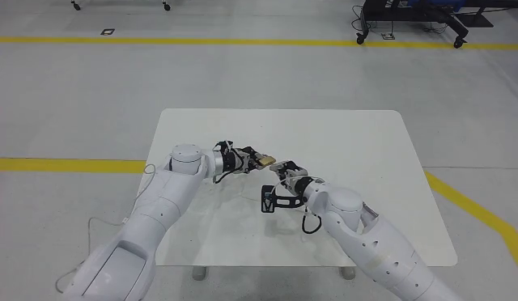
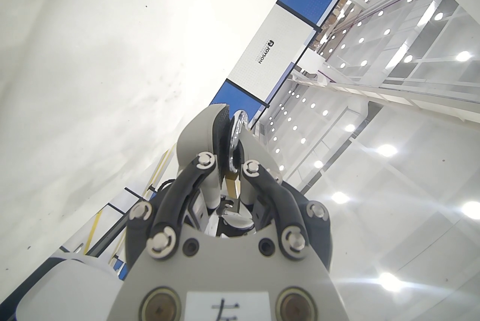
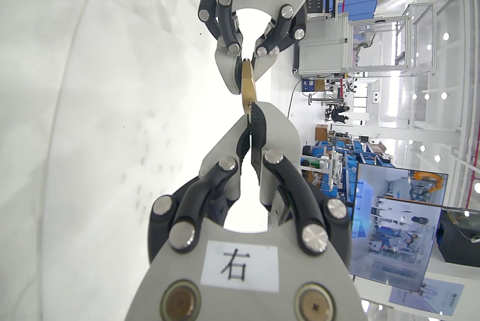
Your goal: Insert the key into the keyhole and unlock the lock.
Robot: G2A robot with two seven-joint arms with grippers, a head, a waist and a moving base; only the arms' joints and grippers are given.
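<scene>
A small brass lock (image 1: 265, 162) is held above the middle of the white table (image 1: 364, 139), and my left gripper (image 1: 252, 158) is shut on it. The right wrist view shows the lock (image 3: 248, 86) edge-on, sticking out of the left gripper (image 3: 245, 79). My right gripper (image 3: 249, 112) faces it tip to tip and is shut on the key (image 3: 247, 117), a thin metal sliver touching the lock's near end. The black pads hide most of the key. In the left wrist view, the brass body (image 2: 232, 183) and a silver metal part (image 2: 237, 129) sit between the left fingers (image 2: 204, 142).
Both arms come from the table's near side and meet at its centre. Bare tabletop lies all around the grippers, widest to the right (image 1: 380, 196). Beyond the table are a grey floor with yellow lines (image 1: 243, 40) and wheeled frames (image 1: 413, 14).
</scene>
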